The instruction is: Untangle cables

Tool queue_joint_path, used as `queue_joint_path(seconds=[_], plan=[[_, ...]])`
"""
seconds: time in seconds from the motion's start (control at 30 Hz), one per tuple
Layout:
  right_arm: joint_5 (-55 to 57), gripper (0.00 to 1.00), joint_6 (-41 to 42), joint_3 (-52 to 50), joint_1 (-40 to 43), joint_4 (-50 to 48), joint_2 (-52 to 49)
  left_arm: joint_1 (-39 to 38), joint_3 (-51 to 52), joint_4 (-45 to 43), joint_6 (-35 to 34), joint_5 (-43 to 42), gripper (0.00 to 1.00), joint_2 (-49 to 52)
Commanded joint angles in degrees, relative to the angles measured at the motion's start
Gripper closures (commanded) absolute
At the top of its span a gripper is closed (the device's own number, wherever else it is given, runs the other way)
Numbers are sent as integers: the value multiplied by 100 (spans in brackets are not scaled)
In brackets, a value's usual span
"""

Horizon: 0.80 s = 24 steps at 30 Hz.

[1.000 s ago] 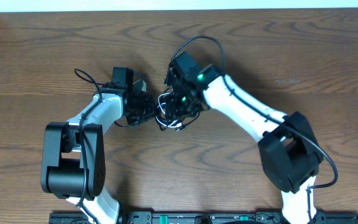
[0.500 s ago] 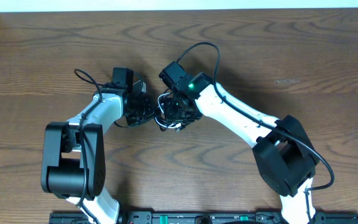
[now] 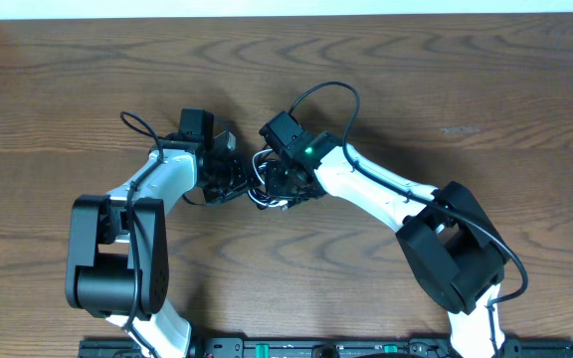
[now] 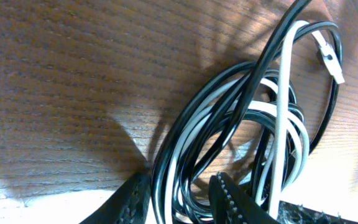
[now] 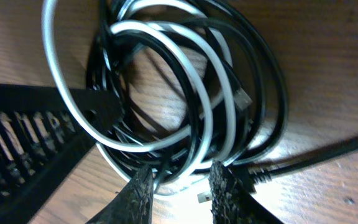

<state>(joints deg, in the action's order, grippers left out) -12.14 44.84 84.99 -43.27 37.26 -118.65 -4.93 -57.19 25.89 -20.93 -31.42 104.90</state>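
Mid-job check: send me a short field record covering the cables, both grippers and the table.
cables: black cable and white cable, coiled together in one bundle, not separated
white plug: at the bundle's outer edge
left gripper: jaws apart, strands of both cables between them
right gripper: jaws straddle the bundle's edge; grip unclear
table: brown wood; bundle lies on it between the two grippers
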Motion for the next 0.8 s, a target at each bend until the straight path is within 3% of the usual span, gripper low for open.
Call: queue_joint_path(seconds=[0.0, 0.77], plan=[[0, 73, 98, -50, -90, -120, -55, 9, 33, 63, 33, 33, 64, 74], [125, 82, 374, -164, -291, -317, -170, 9, 33, 66, 33, 33, 64, 76]])
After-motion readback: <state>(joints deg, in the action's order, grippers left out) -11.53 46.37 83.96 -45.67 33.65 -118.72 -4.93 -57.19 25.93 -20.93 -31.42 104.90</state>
